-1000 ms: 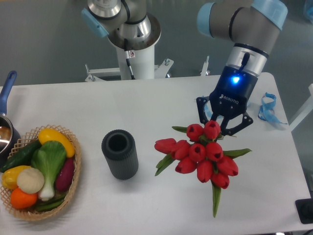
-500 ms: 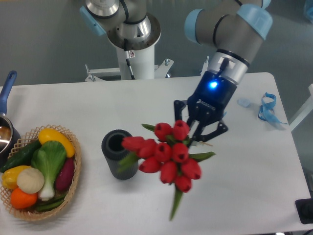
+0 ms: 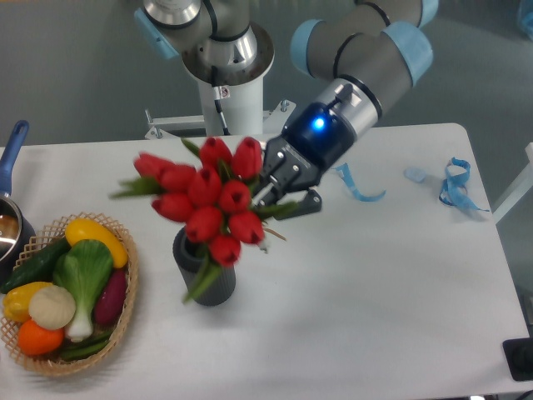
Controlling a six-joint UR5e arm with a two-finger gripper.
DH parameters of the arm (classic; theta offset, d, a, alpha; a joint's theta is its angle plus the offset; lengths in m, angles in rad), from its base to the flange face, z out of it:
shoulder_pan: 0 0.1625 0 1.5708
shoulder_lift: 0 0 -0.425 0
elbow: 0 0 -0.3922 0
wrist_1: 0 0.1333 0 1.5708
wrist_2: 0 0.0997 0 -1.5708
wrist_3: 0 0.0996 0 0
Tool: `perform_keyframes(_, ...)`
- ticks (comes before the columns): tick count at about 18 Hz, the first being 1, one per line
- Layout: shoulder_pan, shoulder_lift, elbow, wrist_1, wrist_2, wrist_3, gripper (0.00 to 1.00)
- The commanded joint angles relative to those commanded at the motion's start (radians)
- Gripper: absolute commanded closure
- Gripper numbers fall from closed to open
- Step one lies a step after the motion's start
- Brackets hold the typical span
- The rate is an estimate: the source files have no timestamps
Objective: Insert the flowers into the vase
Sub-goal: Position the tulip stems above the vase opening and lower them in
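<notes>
white surface [image 3: 400,283], tool [image 3: 279,187] clamped on the flowers [image 3: 208,204] hanging over the vase [image 3: 204,267], carry step basically, next needs stems tipped down into the mouth

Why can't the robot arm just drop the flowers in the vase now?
It probably can soon. The gripper holds the flowers above the vase, but the bunch is tilted, blooms covering the mouth, so the stems likely need turning downward first.
</notes>
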Motion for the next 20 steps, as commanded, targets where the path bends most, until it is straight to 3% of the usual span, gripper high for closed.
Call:
perform_keyframes(2, -0.018, 0.019, -0.041, 0.002, -0.012, 0.04, 0.87)
perform_keyframes(9, -0.06, 0.016, -0.089, 0.002, -0.013, 0.083, 0.87)
perform_keyframes(20, -0.061, -0.053, -0.121, 0.0, -0.011, 0.141, 0.87)
